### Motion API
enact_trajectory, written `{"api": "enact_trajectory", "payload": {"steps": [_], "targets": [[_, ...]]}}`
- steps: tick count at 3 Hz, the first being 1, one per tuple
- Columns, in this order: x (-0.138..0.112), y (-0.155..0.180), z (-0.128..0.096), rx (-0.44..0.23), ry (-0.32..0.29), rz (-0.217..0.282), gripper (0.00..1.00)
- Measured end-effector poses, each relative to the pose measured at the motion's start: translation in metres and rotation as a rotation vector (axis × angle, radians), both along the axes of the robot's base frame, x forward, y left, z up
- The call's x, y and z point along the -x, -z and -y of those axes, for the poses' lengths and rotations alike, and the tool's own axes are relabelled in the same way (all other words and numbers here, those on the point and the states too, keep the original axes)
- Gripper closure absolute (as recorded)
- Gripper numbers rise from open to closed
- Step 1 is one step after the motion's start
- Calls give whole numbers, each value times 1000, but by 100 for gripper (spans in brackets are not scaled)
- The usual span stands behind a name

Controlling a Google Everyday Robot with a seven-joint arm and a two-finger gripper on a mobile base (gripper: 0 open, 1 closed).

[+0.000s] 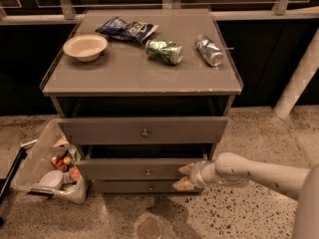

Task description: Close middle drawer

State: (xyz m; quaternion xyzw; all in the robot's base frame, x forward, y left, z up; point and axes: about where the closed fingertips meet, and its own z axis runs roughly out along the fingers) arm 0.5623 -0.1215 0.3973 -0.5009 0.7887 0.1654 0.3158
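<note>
Here, pincer spread wide (empty) at middle drawer, speckled floor, grey cabinet top.

No legible text, even on chip bag; gripper at middle drawer front.

You see a grey cabinet on a speckled stone floor, with dark panels behind a pale rail and a white post at right. The gripper sits low at the cabinet's front.
</note>
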Motion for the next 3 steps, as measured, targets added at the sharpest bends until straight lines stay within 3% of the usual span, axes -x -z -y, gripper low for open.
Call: {"api": "enact_trajectory", "payload": {"steps": [1,2,3], "targets": [[-14,-3,0,1,5,15,15],[-14,-2,0,1,5,14,0],[-14,-2,0,1,5,14,0]]}}
